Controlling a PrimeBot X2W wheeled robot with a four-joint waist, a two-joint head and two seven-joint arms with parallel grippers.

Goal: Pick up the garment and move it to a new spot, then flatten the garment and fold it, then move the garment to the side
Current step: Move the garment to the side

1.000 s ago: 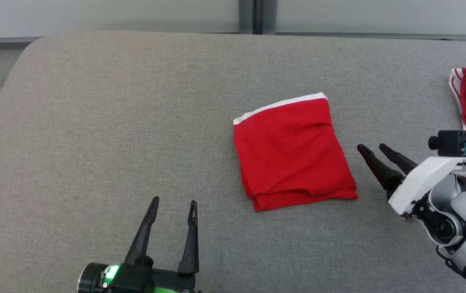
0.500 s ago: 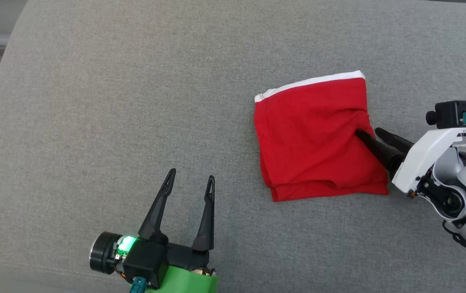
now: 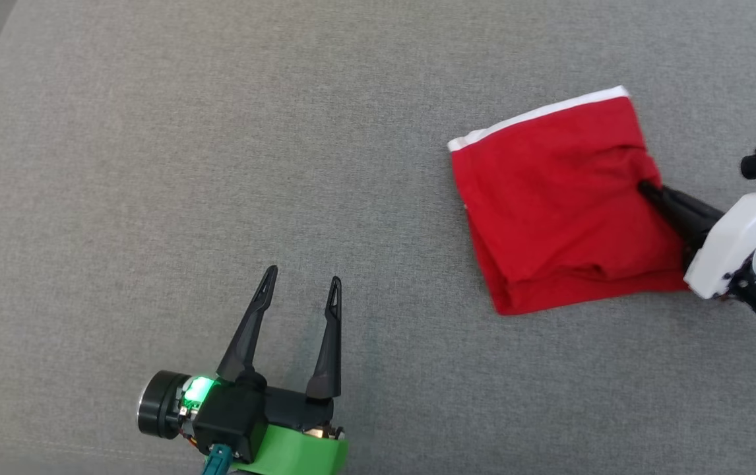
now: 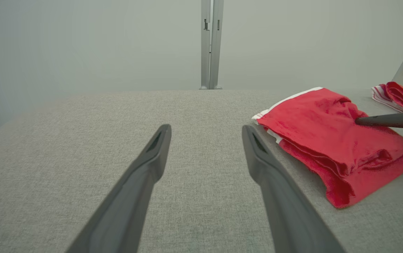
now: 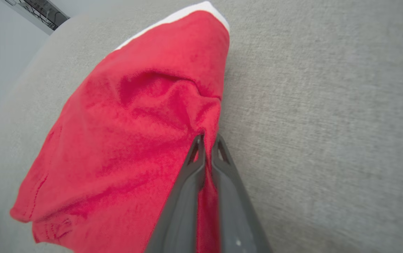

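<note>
The folded garment point(image 3: 549, 204) lies on the table point(image 3: 187, 132), to our right. Our right end effector point(image 3: 647, 188) pinches its right edge; the left end effector point(image 3: 301, 277) stands wide, empty. We judge it soft and light: all layers should be gripped together.

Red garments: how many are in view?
2. One folded garment on the grey surface, edge pinched by the right gripper; a striped garment farther right in the left wrist view. Others may be hidden.

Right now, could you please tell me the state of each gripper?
Left gripper: open, holding nothing.
Right gripper: shut on the edge of the folded red garment.
</note>
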